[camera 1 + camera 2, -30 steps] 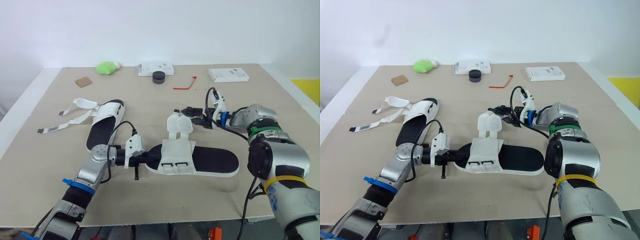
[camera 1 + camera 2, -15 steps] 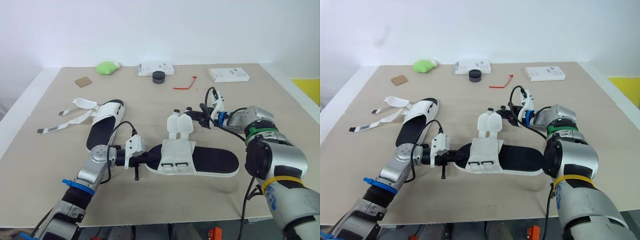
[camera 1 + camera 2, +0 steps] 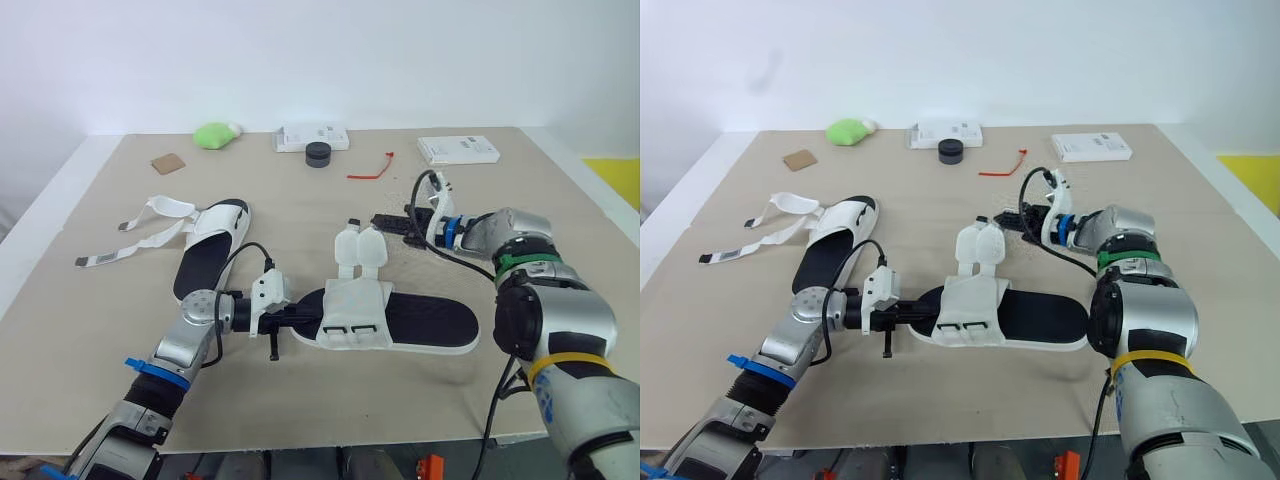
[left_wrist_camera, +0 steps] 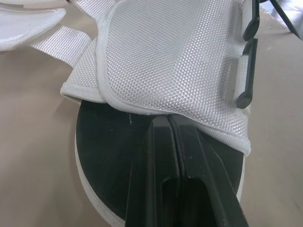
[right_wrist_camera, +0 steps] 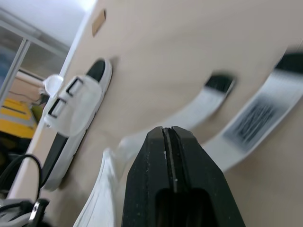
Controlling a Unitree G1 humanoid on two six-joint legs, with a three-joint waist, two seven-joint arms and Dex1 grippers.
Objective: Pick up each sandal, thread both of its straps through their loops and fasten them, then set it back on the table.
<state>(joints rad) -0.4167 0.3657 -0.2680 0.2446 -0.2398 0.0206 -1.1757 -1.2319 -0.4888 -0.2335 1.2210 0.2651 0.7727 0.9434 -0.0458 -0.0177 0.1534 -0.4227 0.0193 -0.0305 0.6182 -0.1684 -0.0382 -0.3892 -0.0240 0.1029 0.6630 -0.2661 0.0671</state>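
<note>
Seen from the head camera's left eye, the nearer sandal (image 3: 430, 322) lies flat on the tan table (image 3: 300, 400) with its long axis running left to right. It has a black footbed, a white rim, and a white fabric upper near its left end. Its two straps (image 3: 358, 250) splay out on the far side of that upper. The left gripper (image 3: 295, 316) lies at the sandal's left end. The right gripper (image 3: 380, 219) points leftward, just beside the strap ends, so the right arm looks better placed to take them. A second sandal (image 3: 210, 245) lies well apart to the left, its long straps unfastened. In the left wrist view, the fingers (image 4: 158, 142) are pressed together and rest on the smooth black footbed (image 4: 109, 142), their tips at the hem of the coarse-woven white upper (image 4: 175, 52). Two rectangular loops (image 4: 246, 71) sit on the upper's opposite edge from the straps, so the straps would probably have to cross over it. In the right wrist view, the fingers (image 5: 151, 156) are likewise closed on nothing. Flat woven strap ends (image 5: 220, 84) with dark patches lie just past them.
</note>
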